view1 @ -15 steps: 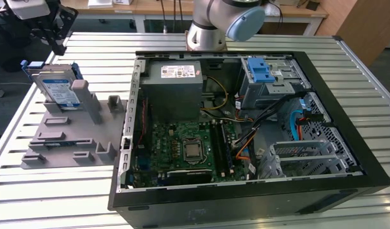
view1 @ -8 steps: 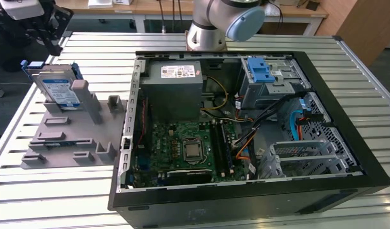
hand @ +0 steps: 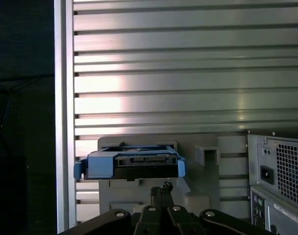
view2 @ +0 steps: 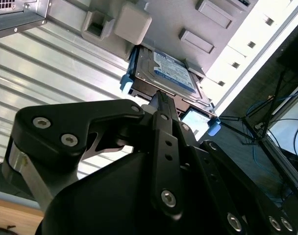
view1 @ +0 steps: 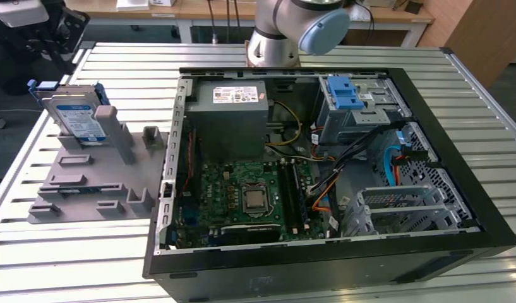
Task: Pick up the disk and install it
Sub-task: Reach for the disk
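The disk (view1: 79, 120), silver metal with a white-and-blue label and blue plastic rails, stands on edge in a matte grey holder (view1: 81, 189) on the ribbed metal tabletop (view1: 72, 252), beside the open computer case (view1: 240, 278). The black tool (hand: 161, 187) hovers near it, clenched on nothing.

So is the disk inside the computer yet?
Out. In the exterior view the disk stands upright in the grey holder on the table, beside the open computer case.

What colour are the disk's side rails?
Blue; the disk shows them best in the first wrist view.
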